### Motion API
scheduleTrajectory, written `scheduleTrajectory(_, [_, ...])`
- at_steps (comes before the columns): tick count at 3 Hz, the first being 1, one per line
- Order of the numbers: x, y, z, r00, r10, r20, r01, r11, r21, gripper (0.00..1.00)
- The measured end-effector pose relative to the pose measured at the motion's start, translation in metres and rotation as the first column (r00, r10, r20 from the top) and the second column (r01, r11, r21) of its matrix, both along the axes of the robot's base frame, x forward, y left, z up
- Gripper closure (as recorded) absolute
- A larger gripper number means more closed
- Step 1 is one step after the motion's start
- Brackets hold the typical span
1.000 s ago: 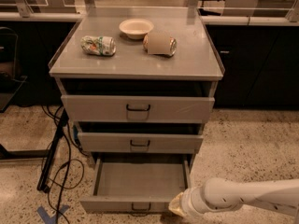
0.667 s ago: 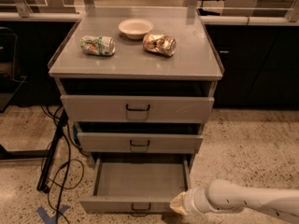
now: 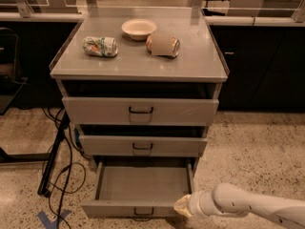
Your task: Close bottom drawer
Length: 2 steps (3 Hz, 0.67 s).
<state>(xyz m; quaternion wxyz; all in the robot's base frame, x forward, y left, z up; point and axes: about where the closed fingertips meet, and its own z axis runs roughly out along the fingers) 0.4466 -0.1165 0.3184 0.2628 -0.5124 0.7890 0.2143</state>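
The bottom drawer (image 3: 143, 184) sits at 6 o'clock, pulled well out from the grey metal cabinet (image 3: 138, 66), its small wire handle (image 3: 143, 211) on the low front panel. The gripper (image 3: 184, 207) is at 5 o'clock, against the drawer's front right corner, on a white arm (image 3: 248, 208) entering from 4 o'clock (it is clenched). On the cabinet top lie a crushed can (image 3: 100, 46), a bowl (image 3: 138, 28) and a second can (image 3: 163, 45).
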Motion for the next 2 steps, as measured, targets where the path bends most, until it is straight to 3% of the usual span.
scheduleTrajectory(1, [-0.002,0.004,-0.013,0.9992,-0.003,-0.04,0.003,1.0,0.003,1.0])
scheduleTrajectory(2, [-0.003,0.011,-0.052,0.9921,-0.017,-0.124,0.019,1.0,0.017,1.0])
